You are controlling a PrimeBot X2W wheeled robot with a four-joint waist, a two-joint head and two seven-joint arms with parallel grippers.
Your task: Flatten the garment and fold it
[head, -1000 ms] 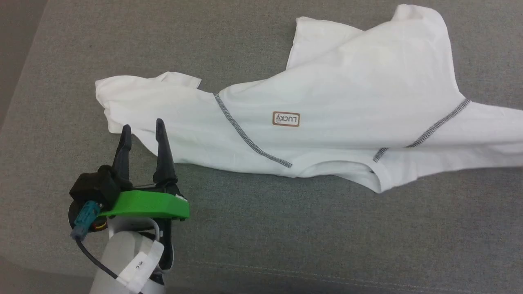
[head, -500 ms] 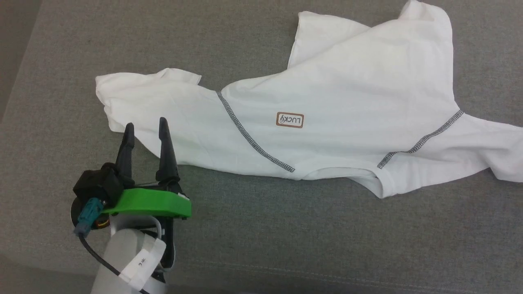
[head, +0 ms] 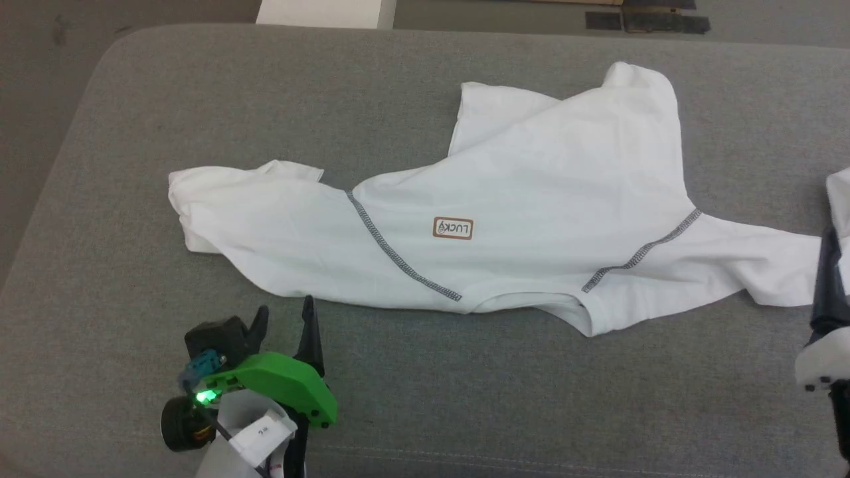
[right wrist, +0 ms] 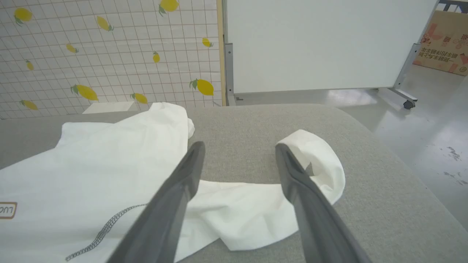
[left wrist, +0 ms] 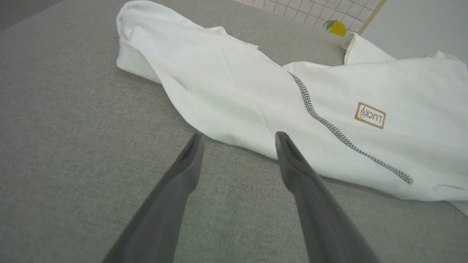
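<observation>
The garment (head: 531, 186), a white long-sleeved shirt with dark zigzag seams and a brown-outlined logo patch (head: 453, 228), lies spread and wrinkled across the grey cushion (head: 465, 398). My left gripper (head: 285, 311) is open just short of the garment's near edge below the left sleeve. In the left wrist view my left gripper (left wrist: 239, 136) has its tips at the hem of the garment (left wrist: 237, 91). My right gripper (right wrist: 237, 146) is open above the right sleeve of the garment (right wrist: 109, 164), whose curled cuff (right wrist: 318, 157) lies loose beside one finger. Its dark finger (head: 827, 265) shows at the right edge.
A white box (head: 325, 12) stands on the floor beyond the cushion's far edge. The cushion's rounded left corner (head: 99, 60) drops to the floor. In the right wrist view a wheeled whiteboard (right wrist: 310, 44) and a lemon-patterned wall (right wrist: 109, 54) stand behind.
The head camera has tilted up. The right sleeve, stretched taut to the right before, now lies slack on the cushion. My left gripper has drawn back off the garment's edge.
</observation>
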